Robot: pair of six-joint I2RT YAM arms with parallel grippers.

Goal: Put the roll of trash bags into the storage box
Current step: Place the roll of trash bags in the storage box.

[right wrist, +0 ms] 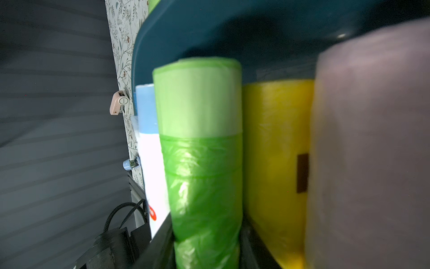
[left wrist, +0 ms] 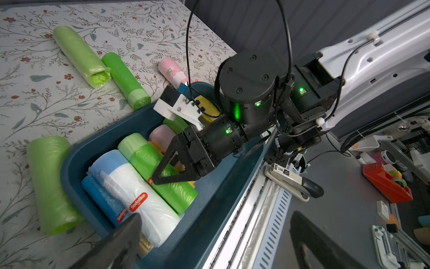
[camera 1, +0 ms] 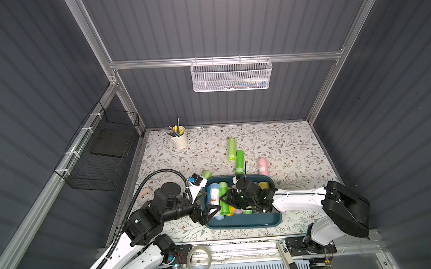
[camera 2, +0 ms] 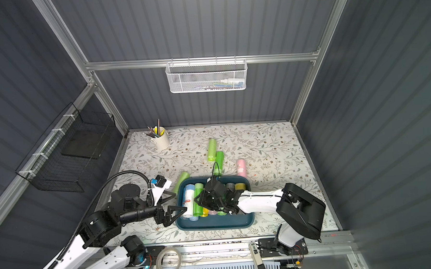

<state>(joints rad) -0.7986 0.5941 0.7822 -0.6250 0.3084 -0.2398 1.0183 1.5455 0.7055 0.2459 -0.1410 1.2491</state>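
The storage box (camera 1: 243, 223) (camera 2: 213, 224) (left wrist: 209, 209) (right wrist: 209, 30) is a dark teal tray near the table's front edge, holding several rolls side by side. My right gripper (camera 1: 225, 202) (camera 2: 199, 199) (right wrist: 207, 251) reaches into it from the right. Its fingers press both sides of a green roll of trash bags (camera 1: 223, 197) (camera 2: 198, 198) (left wrist: 176, 195) (right wrist: 202, 139), which lies low between a white-and-blue roll (left wrist: 139, 193) and a yellow roll (right wrist: 274, 144). My left gripper (camera 1: 208, 202) (camera 2: 177, 203) (left wrist: 216, 242) stands wide open at the box's left end, holding nothing.
Loose rolls lie beyond the box: light green (camera 1: 231, 149), green (camera 1: 239, 161), pink (camera 1: 263, 166), and a green one (camera 1: 206, 175) by its far left corner. A pen cup (camera 1: 179, 139), black wire basket (camera 1: 98, 155), white mesh basket (camera 1: 232, 75) and tape ring (camera 1: 199, 259) surround the table.
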